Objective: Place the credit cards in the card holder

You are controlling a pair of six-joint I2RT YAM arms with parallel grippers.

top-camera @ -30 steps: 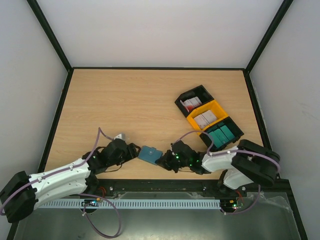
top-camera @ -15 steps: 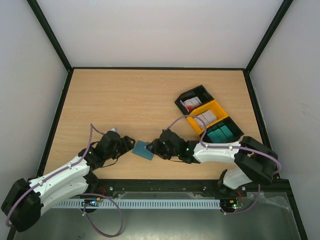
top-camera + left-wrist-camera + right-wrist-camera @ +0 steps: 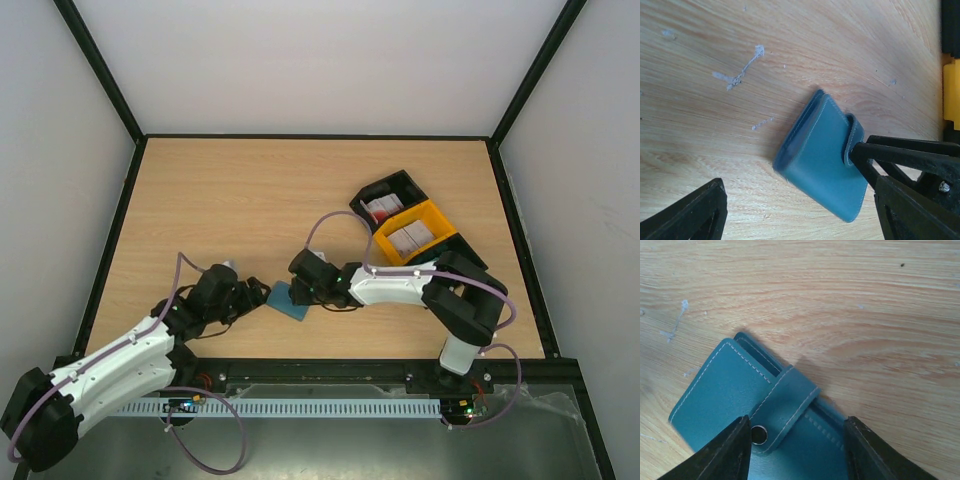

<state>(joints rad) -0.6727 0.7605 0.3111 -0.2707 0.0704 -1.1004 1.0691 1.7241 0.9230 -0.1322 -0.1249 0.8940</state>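
The card holder (image 3: 287, 299) is a teal-blue folded wallet lying flat on the table near its front edge. Its snap tab (image 3: 785, 407) is buttoned over the cover. My right gripper (image 3: 795, 440) is open and low over the card holder (image 3: 722, 390), its fingers on either side of the tab. From the left wrist view, one right finger (image 3: 900, 152) touches the tab on the card holder (image 3: 817, 162). My left gripper (image 3: 797, 205) is open just left of the wallet and holds nothing. The credit cards (image 3: 381, 208) stand in the black bin, with more credit cards (image 3: 410, 236) in the yellow bin.
A three-bin tray stands at the right: black bin (image 3: 395, 190), yellow bin (image 3: 432, 214) and a dark bin (image 3: 462, 247) mostly hidden behind my right arm. Black frame rails edge the table (image 3: 250, 200).
My right gripper has opened and reached left over the wallet. The wallet has slid a little left and away. My left gripper has pulled back leftward and opened wider.
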